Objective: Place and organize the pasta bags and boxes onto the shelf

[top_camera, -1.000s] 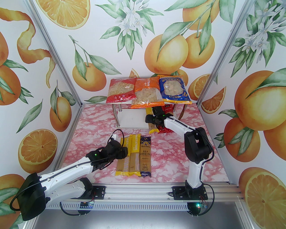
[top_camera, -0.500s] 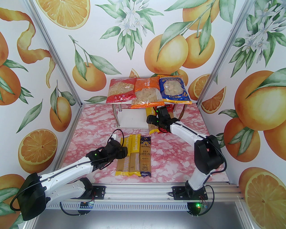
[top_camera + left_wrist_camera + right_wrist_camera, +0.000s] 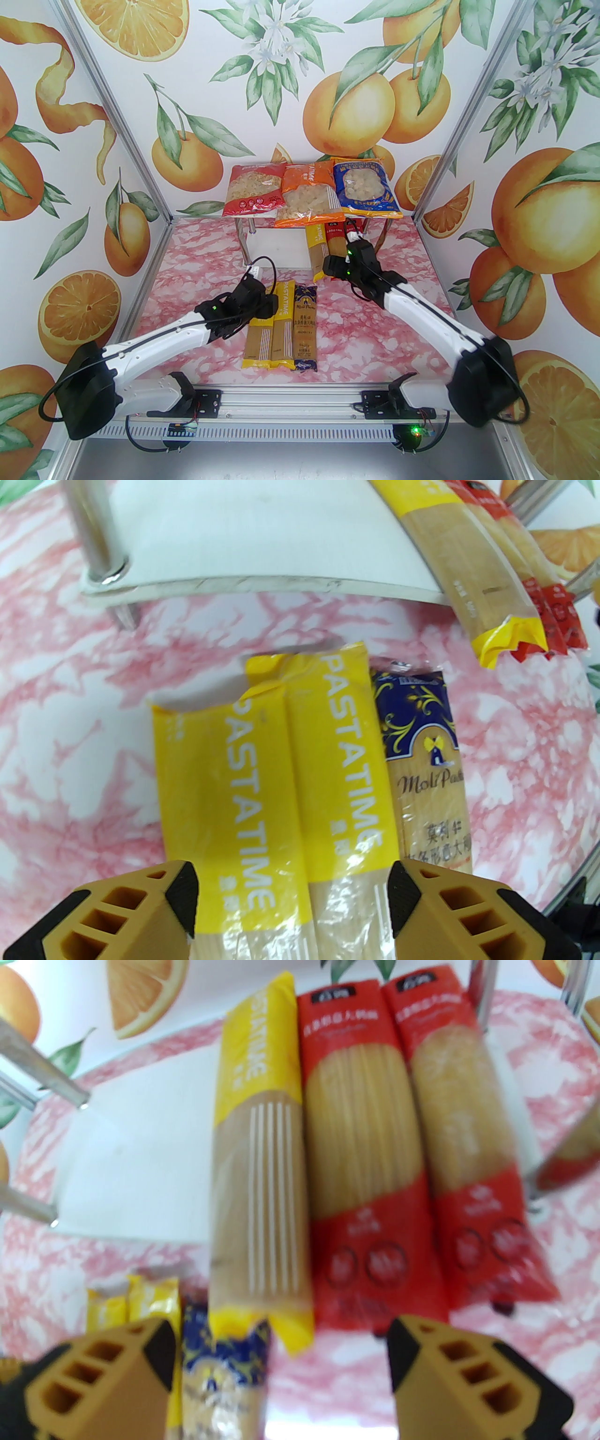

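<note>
Top view: left arm reaches low across the pink marble tabletop [image 3: 197, 262]. The left end effector [image 3: 269, 307] sits over the far end of a pair of yellow film spaghetti packs [image 3: 272, 337]. A dark blue-and-gold spaghetti pack [image 3: 304, 328] touches their right side. Right arm stretched low from the right, right end effector [image 3: 328, 269] at the front edge of the white two-tier chrome-legged shelf [image 3: 276, 243]. Top tier full: red window bag [image 3: 254, 192], orange window bag [image 3: 307, 197], blue window bag [image 3: 368, 190]. Lower board's left half bare.

Left wrist: jaws spread wide, flanking the yellow pair; contact can't be told.

Right wrist, blurred: jaws spread, nothing between. A third yellow spaghetti pack [image 3: 260, 1161] and two red spaghetti packs [image 3: 363, 1147] lie side by side on the lower board, near ends overhanging its front edge.
</note>
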Robot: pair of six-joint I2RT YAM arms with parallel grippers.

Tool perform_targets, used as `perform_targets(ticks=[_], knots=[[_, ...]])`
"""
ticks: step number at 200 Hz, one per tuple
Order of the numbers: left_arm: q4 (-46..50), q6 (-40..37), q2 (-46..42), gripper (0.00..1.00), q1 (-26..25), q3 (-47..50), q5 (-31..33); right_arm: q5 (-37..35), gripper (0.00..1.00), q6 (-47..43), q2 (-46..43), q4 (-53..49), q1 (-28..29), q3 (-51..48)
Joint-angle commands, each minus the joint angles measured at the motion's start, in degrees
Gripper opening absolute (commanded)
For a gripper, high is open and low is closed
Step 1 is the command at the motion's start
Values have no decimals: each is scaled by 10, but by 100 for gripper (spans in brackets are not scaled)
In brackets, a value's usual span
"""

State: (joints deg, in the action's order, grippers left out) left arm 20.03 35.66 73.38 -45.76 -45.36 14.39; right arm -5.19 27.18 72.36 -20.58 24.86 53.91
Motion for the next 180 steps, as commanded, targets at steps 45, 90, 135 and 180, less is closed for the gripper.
perform_targets(ticks=[45,90,135,180], knots=[[64,61,-14,82,-6,43,-36,2,87,-3,-141,-125,53,-83],[47,85,-57,91,-37,96,-59,11,99,12,-169,-122,58,-107],[14,126,-63,94,-41,149,-72,19,99,15,-167,-113,57,-102],[-4,122,-53,99,-41,161,-81,13,99,15,-164,-111,57,-100]])
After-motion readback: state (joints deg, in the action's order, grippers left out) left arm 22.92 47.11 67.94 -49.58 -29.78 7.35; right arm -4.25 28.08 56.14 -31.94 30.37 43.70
